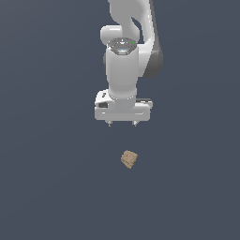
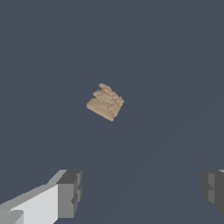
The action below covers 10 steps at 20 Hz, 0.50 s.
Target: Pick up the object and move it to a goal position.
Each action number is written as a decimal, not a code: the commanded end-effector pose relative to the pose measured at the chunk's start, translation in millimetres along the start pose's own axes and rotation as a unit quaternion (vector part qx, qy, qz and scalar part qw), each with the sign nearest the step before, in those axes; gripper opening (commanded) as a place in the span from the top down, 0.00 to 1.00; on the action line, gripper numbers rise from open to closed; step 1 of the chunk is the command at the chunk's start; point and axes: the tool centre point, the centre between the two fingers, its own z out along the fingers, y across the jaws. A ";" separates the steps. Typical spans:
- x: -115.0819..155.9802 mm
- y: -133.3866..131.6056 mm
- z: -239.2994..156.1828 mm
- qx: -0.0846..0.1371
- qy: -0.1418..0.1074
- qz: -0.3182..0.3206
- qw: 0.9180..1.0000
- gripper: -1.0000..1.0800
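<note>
Flat slate-blue ground fills both views, an unbroken tabletop (image 1: 51, 187) with no edge, seam or marking to be seen anywhere.

Largest of what stands over it is the white Panda arm (image 1: 123, 65), coming down from the upper edge of the exterior view, its wrist pointing straight down and a dark grey joint cover showing on the exterior view's right. At its end sits the broad white hand, and beneath that the fingers (image 1: 122, 124), of which only two short stubs show in the exterior view. They are spread wide and released, with nothing between them; in the wrist view one grey pad (image 2: 70, 192) and the other (image 2: 214, 190) stand far apart at opposite sides of the picture, bare ground lying across the whole gap.

Smallest is the object (image 1: 129, 159), a tan-brown lumpy block, much narrower than the spread of the fingers. It lies on the tabletop below the fingertips, clear of both and touching neither, and a little toward the exterior view's right of the midpoint between them. It sits turned at an angle, one corner leading. The wrist view shows its ridged, mottled top (image 2: 105, 102) ahead of the fingers.
</note>
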 end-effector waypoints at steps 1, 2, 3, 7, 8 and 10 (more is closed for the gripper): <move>0.0 0.0 0.0 0.000 0.000 0.000 1.000 0.04; -0.1 -0.5 -0.1 0.000 0.000 0.000 1.000 0.04; -0.1 -1.3 0.7 0.001 -0.001 0.000 1.000 0.04; -1.7 -11.3 5.6 0.007 -0.008 0.003 1.000 0.04; -2.3 -14.0 6.7 0.009 -0.009 0.003 1.000 0.04; -3.5 -17.2 7.6 0.011 -0.012 0.002 1.000 0.04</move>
